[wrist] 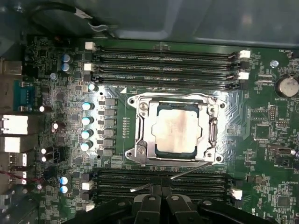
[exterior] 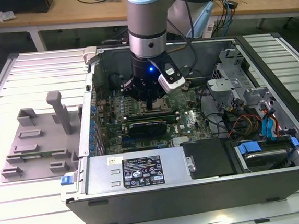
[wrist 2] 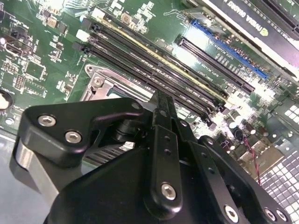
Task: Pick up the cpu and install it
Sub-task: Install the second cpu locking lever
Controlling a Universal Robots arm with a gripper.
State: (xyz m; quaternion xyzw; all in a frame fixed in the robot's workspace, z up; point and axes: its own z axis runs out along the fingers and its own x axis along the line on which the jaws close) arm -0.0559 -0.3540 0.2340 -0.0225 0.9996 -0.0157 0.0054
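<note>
One pale silvery square cpu (wrist: 176, 132) (top smudged) flat inside its socket frame (wrist: 140, 135), jaws pressed together above.

Open room above the cpu (wrist: 176, 132), memory slots (wrist: 163, 63) flanking, case wall (exterior: 92, 91) well aside.

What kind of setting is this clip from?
Likely an electronics lab or robotics workshop: an opened computer case on a slatted metal table, wooden workbenches strewn with cables behind, and a grey fixture.

one cpu (wrist: 176, 132); one computer case (exterior: 198, 191); one grey fixture block (exterior: 37, 140)
</note>
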